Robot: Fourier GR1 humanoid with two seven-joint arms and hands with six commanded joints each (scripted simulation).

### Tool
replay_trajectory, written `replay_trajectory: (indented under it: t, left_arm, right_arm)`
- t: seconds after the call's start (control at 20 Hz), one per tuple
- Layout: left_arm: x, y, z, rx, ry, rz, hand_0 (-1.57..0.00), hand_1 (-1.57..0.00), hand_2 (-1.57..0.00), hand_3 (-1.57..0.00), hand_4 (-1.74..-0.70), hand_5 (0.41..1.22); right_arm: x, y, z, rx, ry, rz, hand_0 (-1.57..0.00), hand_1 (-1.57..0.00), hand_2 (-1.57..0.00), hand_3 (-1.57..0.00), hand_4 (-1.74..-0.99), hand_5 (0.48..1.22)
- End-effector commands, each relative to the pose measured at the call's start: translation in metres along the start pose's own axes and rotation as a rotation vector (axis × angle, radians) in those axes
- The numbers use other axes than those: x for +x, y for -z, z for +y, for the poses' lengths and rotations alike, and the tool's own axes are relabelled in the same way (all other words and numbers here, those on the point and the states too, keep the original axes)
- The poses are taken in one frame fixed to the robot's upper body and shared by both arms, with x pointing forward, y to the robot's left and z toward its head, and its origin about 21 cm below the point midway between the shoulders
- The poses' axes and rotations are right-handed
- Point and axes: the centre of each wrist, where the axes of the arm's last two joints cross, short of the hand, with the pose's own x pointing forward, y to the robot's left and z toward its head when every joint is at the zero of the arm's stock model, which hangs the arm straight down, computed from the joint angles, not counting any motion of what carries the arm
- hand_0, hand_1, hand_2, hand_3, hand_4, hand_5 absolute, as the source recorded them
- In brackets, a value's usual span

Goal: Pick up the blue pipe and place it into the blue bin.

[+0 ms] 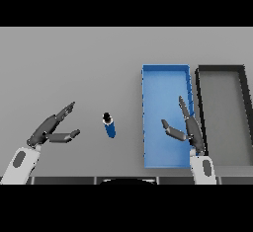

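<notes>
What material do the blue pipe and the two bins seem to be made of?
Blue pipe: probably plastic or painted metal; its colour is even and smooth, with a dark open end. Blue bin: likely matte plastic, with thin walls and a flat, uniform colour. Black bin: the same look with a grey floor. Nothing confirms either material.

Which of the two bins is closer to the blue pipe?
The blue bin; it lies between the blue pipe and the black bin, which sits further right.

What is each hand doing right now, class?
Left hand: open, holding nothing, left of the blue pipe.
Right hand: open, empty, over the blue bin.
</notes>
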Motion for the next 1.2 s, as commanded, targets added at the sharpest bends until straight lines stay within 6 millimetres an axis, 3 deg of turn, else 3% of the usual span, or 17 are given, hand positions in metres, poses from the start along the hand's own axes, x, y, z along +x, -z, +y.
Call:
replay_trajectory:
  t: [0.0, 0.2, 0.65, 1.15]
  left_arm:
    - [0.003, 0.001, -0.004, -0.026, 0.010, 0.012, 0.00, 0.00, 0.00, 0.00, -1.18, 0.544]
    - [0.014, 0.017, -0.032, -0.125, 0.008, 0.001, 0.00, 0.00, 0.00, 0.00, -1.20, 0.508]
    - [0.006, 0.052, -0.089, -0.161, 0.018, -0.046, 0.00, 0.00, 0.00, 0.00, -1.22, 0.499]
    - [-0.005, 0.096, -0.118, -0.169, -0.004, -0.070, 0.00, 0.00, 0.00, 0.00, -1.18, 0.500]
  right_arm:
    - [-0.001, -0.001, 0.000, 0.002, 0.002, -0.013, 0.00, 0.00, 0.00, 0.00, -1.242, 0.618]
    - [0.003, 0.002, -0.001, 0.010, 0.017, -0.013, 0.00, 0.00, 0.00, 0.00, -1.279, 0.638]
    - [0.002, -0.003, -0.003, 0.012, 0.028, -0.003, 0.00, 0.00, 0.00, 0.00, -1.306, 0.651]
    - [0.002, -0.007, -0.004, -0.005, 0.012, 0.021, 0.00, 0.00, 0.00, 0.00, -1.319, 0.665]
